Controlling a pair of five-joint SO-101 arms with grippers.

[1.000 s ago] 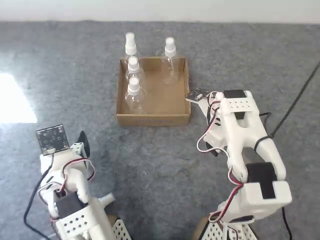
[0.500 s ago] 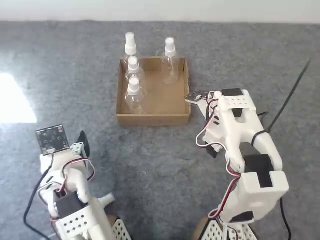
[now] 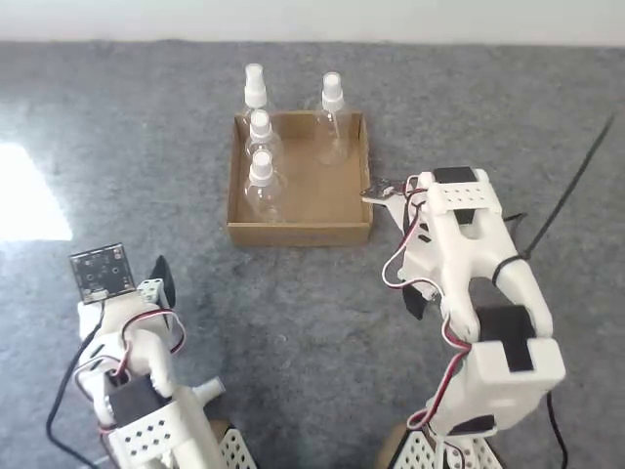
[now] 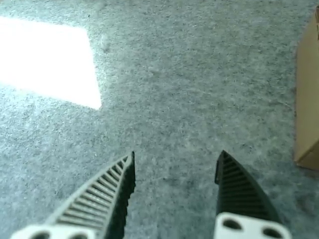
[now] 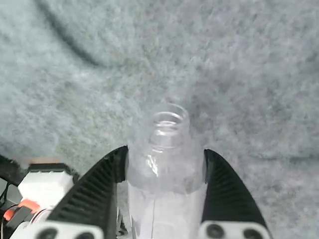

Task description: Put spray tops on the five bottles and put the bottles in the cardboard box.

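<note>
My right gripper point(image 5: 165, 152) is shut on a clear bottle point(image 5: 167, 149) whose open neck has no spray top, held over the grey carpet. In the high view the right arm point(image 3: 459, 244) hangs just right of the cardboard box point(image 3: 298, 233). Two bottles with white spray tops point(image 3: 260, 176) stand along the box's left side and another point(image 3: 332, 107) stands at its back right. A further capped bottle point(image 3: 255, 88) stands at the back left corner; I cannot tell whether it is inside. My left gripper point(image 4: 177, 154) is open over bare carpet at the front left.
Grey carpet covers the whole table. A bright patch of light point(image 3: 24, 200) lies at the far left. The box's side wall point(image 4: 309, 99) shows in the left wrist view. A black cable point(image 3: 576, 186) runs off to the right of the right arm.
The right arm has shifted slightly to the left and its gripper has just closed on the bottle. The left arm and the bottles at the box have not moved.
</note>
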